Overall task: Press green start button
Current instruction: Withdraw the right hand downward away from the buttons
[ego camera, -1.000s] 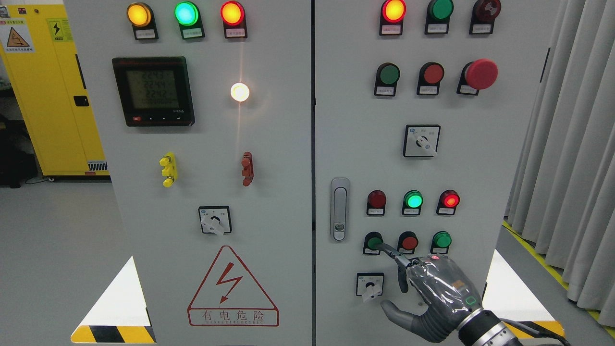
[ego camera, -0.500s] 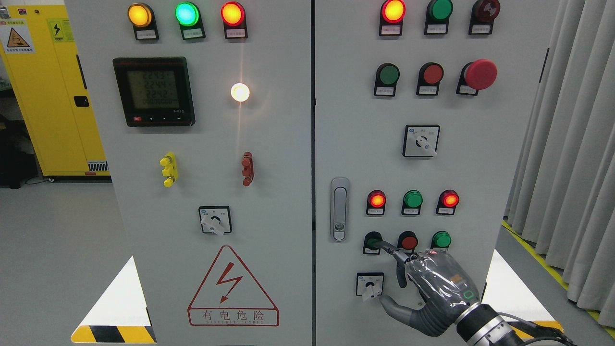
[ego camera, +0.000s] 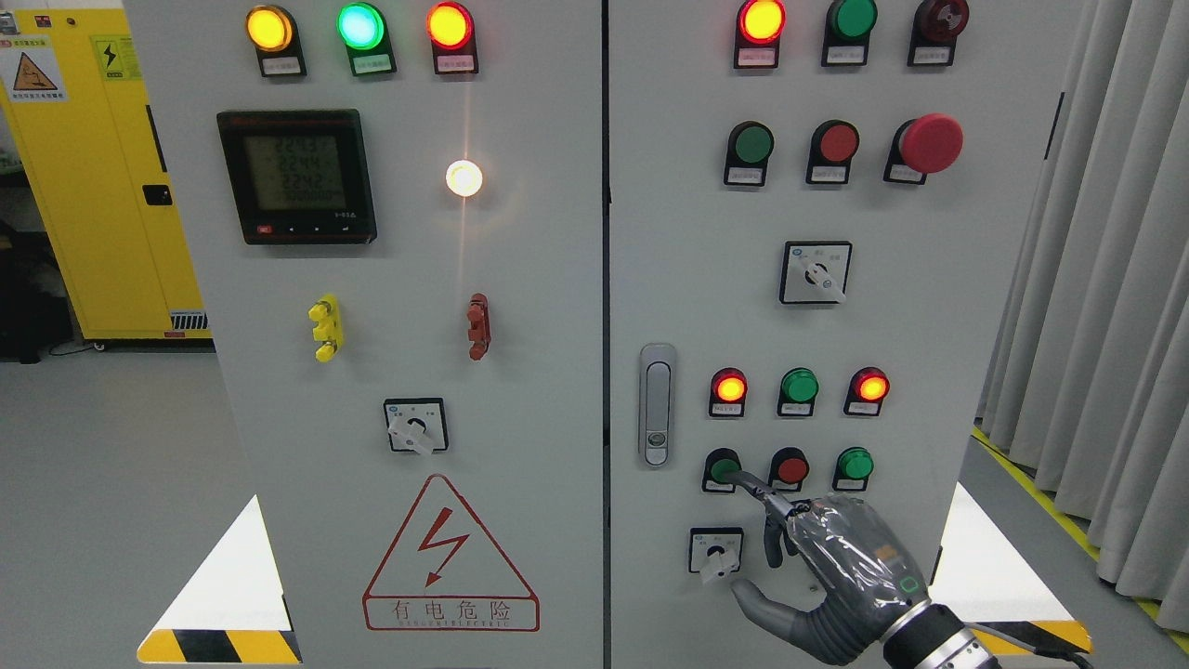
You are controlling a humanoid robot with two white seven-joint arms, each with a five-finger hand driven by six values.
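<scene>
The green start button (ego camera: pixel 720 469) is the leftmost of three push buttons low on the right cabinet door (ego camera: pixel 929 307). My right hand (ego camera: pixel 769 544) comes up from the lower right in a pointing pose. Its index fingertip (ego camera: pixel 740 479) touches the button's lower right edge. The other fingers are curled and the thumb (ego camera: pixel 757 599) sticks out below. Above the button row, the left lamp (ego camera: pixel 729 386) and right lamp (ego camera: pixel 871 386) glow red, and the middle green lamp (ego camera: pixel 798 385) is dark. The left arm is out of view.
A red button (ego camera: pixel 790 467) and another green button (ego camera: pixel 854 463) sit right of the pressed one. A rotary selector (ego camera: pixel 715 552) is just below my index finger and a door handle (ego camera: pixel 656 404) lies to the left. Grey curtains (ego camera: pixel 1105 279) hang at the right.
The left red lamp above the button has come on and the middle green lamp has gone dark. My hand pushed in slightly toward the button and eased back.
</scene>
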